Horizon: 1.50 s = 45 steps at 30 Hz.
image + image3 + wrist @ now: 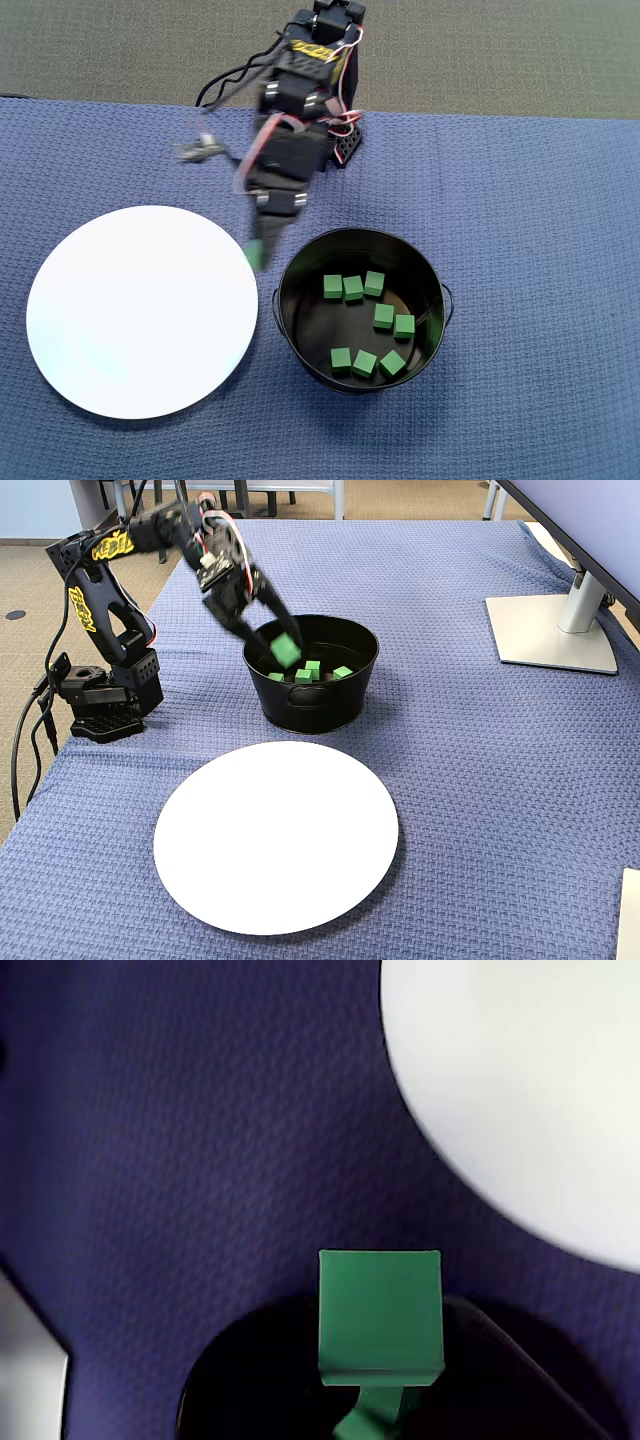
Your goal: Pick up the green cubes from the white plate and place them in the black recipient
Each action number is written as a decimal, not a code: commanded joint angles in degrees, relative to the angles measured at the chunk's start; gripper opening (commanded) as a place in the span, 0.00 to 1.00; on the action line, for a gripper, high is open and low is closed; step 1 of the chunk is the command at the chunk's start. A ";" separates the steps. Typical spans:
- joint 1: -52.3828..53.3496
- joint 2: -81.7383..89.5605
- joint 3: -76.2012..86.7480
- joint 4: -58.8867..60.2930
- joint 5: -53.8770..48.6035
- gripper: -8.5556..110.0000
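White plate [275, 835]: nearest thing in the fixed view, flat on the blue cloth [470, 780], and bare. Not one cube sat on it.

Black recipient [312, 698]: just beyond the plate in the fixed view; in the overhead view [290, 330] it stood right of the plate, close beside it but apart.

Green cubes in the recipient [363, 325]: eight, counted from overhead. Three sat in a row at the far side, two near the middle, three along the near wall.

My gripper [280, 645]: clamped on the ninth green cube [286, 650], fingers pinching it from both sides. And there it was, big and square in the wrist view [380, 1310], with dark gripper parts below it.

Held cube's place: up in the air at the recipient's rim, on the side facing my base in the fixed view. From overhead [254, 256] it showed over the gap between plate and recipient.

My arm [170, 530]: reached from the black base [105, 695] at the far left of the fixed view, bent down towards the recipient.

Monitor stand [552, 630]: far right, well apart.
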 commanded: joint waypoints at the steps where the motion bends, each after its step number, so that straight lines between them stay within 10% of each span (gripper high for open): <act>1: -12.22 5.98 -2.11 3.34 15.12 0.07; 20: -14.94 0.97 7.12 -3.52 25.75 0.26; 45: -4.13 59.41 54.05 0.62 28.12 0.18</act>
